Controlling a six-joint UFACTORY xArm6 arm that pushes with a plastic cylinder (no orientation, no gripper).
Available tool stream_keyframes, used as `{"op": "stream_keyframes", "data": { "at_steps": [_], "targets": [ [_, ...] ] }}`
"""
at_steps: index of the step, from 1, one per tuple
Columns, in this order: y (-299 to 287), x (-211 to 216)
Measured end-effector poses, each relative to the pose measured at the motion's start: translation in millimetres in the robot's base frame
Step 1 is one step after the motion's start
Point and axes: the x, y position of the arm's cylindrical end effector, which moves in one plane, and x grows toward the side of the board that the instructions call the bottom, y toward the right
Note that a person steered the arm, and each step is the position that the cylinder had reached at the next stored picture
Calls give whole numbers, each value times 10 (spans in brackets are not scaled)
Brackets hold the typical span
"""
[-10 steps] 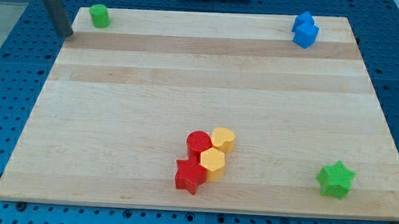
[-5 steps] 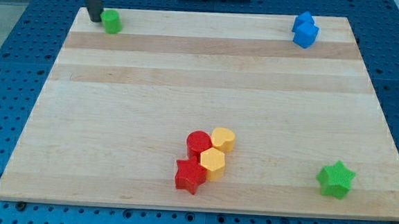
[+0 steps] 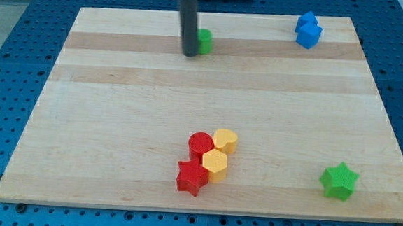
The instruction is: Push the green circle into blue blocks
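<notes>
Camera view looks down on a pale wooden table (image 3: 117,122) that sits on a blue perforated base (image 3: 7,80). At the far side, a little left of centre, the dark rod stands upright with my tip (image 3: 190,54) resting on the table, pressed against the left side of the green circle (image 3: 204,41), which is partly hidden behind the rod. This tool is a plain rod with nothing to open or close, and it has hold of nothing; it only touches the green circle from the left. Well to the right, near the far right corner, the two blue blocks (image 3: 308,30) sit touching each other, their exact shapes hard to make out. Toward the near side, around the middle, four blocks cluster together: a red circle (image 3: 200,144), a yellow heart (image 3: 225,140), a yellow hexagon (image 3: 214,162) and a red star (image 3: 191,177). At the near right, apart from everything else, lies a green star (image 3: 339,180).
</notes>
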Motion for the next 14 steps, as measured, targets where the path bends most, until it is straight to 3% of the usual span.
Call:
{"op": "stream_keyframes", "data": {
  "at_steps": [1,2,3,4,8,9,10,11,12,13,14],
  "targets": [
    [573,1],
    [274,46],
    [-532,-56],
    [-535,-324],
    [1338,-215],
    [1305,-215],
    [603,-215],
    [536,-215],
    [1017,-230],
    [1135,-264],
    [758,-264]
  ]
}}
